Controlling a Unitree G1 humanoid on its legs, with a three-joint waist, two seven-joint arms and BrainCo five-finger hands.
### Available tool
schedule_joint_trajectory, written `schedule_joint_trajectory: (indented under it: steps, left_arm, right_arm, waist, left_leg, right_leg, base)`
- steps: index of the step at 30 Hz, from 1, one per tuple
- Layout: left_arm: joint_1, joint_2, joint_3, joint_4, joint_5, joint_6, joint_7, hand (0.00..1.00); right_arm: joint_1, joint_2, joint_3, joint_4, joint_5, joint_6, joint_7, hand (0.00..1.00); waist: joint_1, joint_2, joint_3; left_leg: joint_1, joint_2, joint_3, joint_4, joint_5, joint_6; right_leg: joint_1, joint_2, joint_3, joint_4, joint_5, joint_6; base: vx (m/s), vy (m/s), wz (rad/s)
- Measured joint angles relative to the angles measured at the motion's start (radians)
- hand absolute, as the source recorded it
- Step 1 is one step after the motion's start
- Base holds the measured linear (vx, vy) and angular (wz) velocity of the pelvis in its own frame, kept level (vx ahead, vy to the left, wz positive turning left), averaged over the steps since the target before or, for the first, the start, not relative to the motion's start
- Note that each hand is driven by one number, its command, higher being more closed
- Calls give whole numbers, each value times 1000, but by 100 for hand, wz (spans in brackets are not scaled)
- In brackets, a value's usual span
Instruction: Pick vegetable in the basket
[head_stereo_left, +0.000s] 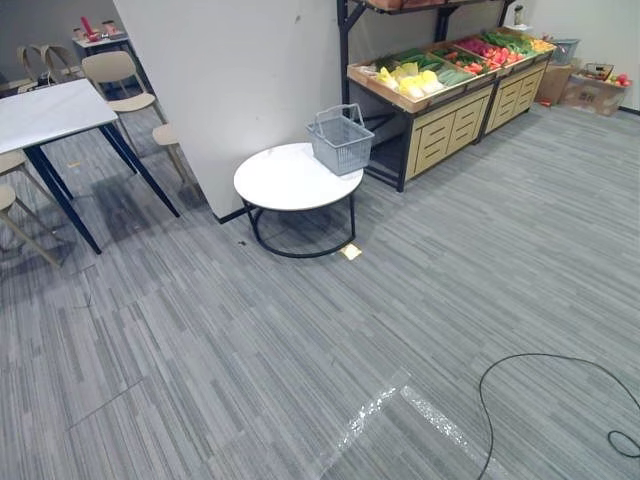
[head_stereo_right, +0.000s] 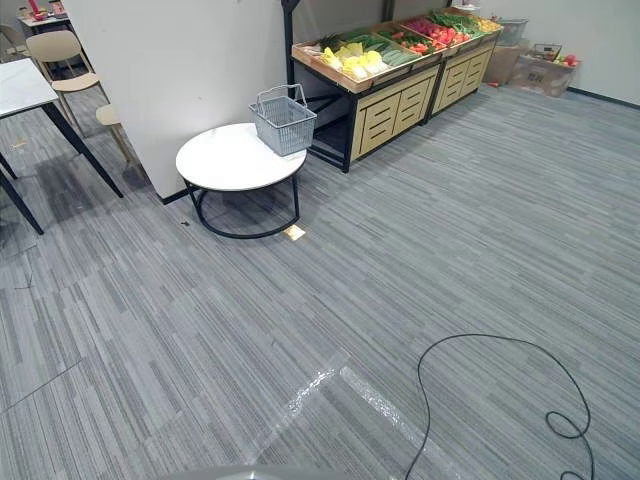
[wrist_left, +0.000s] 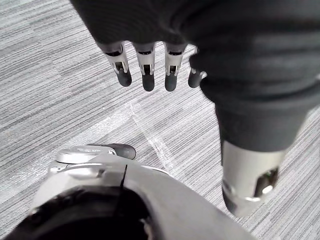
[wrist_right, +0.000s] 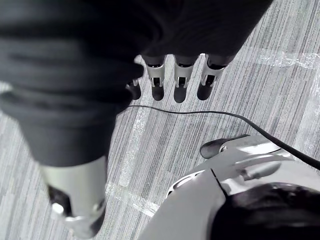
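A grey wire basket (head_stereo_left: 341, 138) stands on the far edge of a round white table (head_stereo_left: 290, 182), seen again as the basket (head_stereo_right: 284, 120) in the right eye view. Behind it a wooden produce stand (head_stereo_left: 452, 85) holds yellow, green and red vegetables (head_stereo_left: 412, 80). My left hand (wrist_left: 150, 60) hangs over the carpet with straight fingers and holds nothing. My right hand (wrist_right: 170, 75) hangs the same way above the floor, fingers relaxed and empty. Both hands are far from the basket.
A white wall partition (head_stereo_left: 230, 80) rises behind the round table. A white dining table (head_stereo_left: 45, 115) and beige chairs (head_stereo_left: 115, 75) stand at the left. Cardboard boxes (head_stereo_left: 590, 90) sit at the far right. A strip of shiny tape (head_stereo_left: 400, 400) crosses the grey carpet.
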Motion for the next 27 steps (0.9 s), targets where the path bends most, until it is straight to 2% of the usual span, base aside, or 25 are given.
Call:
schedule_joint_trajectory:
  steps: [7, 27]
  left_arm:
    - [-6, 0, 0, 1, 0, -1, 0, 0]
    - [-8, 0, 1, 1, 0, -1, -2, 0]
  right_arm:
    - [-30, 8, -35, 0, 0, -1, 0, 0]
    - [-46, 10, -35, 1, 19, 0, 1, 0]
  waist:
    - [-9, -2, 19]
    - [-9, -3, 33]
  left_leg:
    - [25, 1, 15, -14, -7, -14]
    - [29, 15, 29, -20, -9, -16]
  right_leg:
    - [30, 3, 1, -27, 1, 7]
    - [32, 17, 5, -37, 2, 8]
  base:
    - [29, -8, -2]
    - [-2, -1, 0]
